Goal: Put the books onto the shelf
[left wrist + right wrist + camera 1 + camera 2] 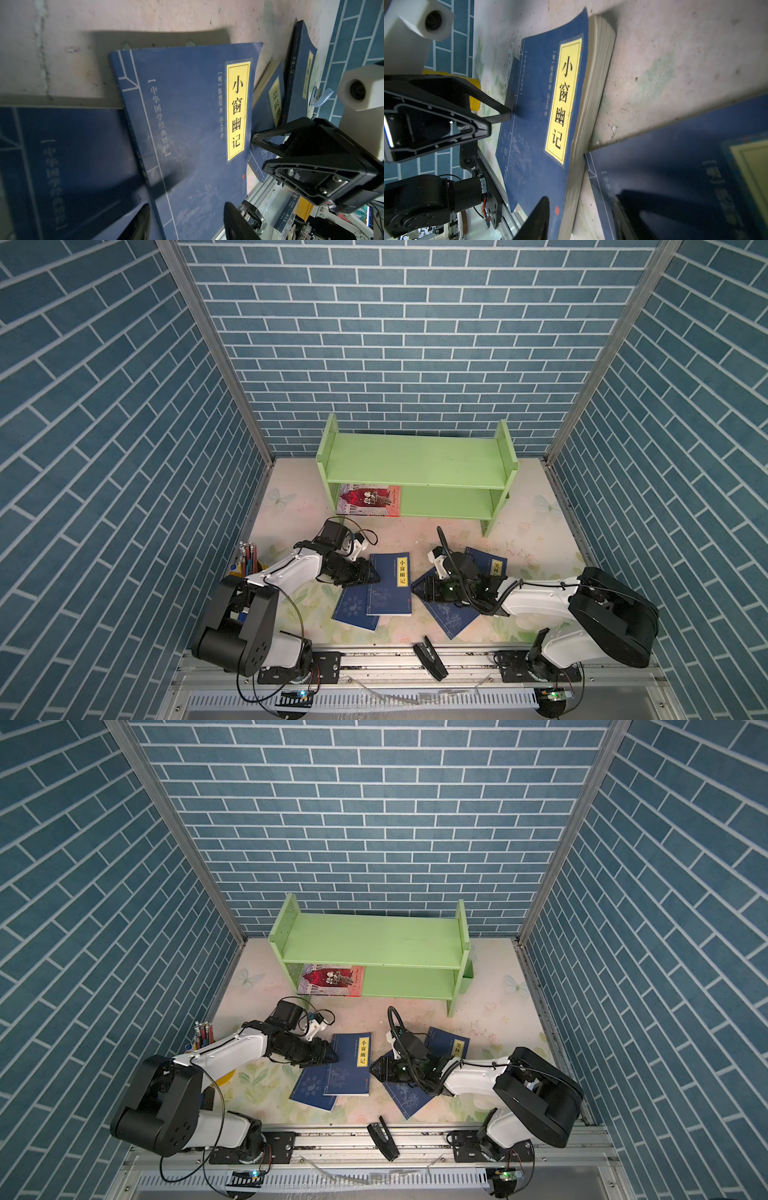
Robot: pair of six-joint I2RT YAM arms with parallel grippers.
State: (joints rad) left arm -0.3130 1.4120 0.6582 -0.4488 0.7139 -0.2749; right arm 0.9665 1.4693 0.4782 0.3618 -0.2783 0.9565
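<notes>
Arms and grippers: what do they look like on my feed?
Both arms have white shells, black joints and looping black cables. Left gripper and right gripper are black, with triangular open-framed fingers; each wrist carries a white camera block.

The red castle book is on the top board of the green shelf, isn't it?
No. The red castle book is on the bottom board of the green shelf, under the top one, at its left end. Both top views show it.

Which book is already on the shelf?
The red-and-grey illustrated book, lying flat at the left end of the lower tier of the shelf. The four dark blue books all lie on the table.
</notes>
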